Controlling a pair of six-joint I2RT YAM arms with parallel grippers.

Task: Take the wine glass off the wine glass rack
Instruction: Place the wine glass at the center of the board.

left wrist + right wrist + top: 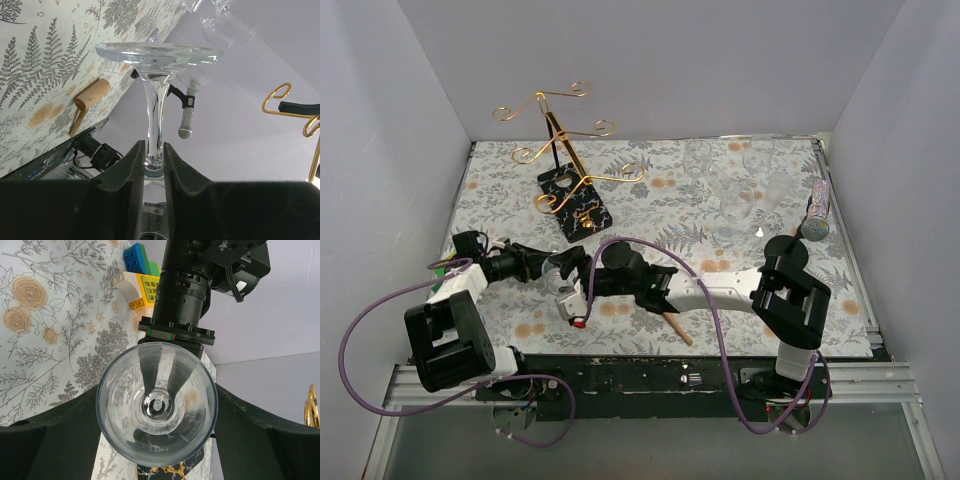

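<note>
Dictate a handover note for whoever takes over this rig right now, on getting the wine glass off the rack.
Left gripper: shut on the stem of the wine glass, near the table's front left.
Right gripper: open, jaws either side of the glass; contact unclear.
Rack: far left, no glass on it.
Done: glass is off the rack.
Left: probably pass it to the right gripper or set it down.

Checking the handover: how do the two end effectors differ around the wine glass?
The left end effector is shut on the wine glass stem; the right end effector stands wide either side of its bowl, contact unclear. In the top view the left reaches rightward, the right leftward. Both have black fingers, around one glass.
</note>
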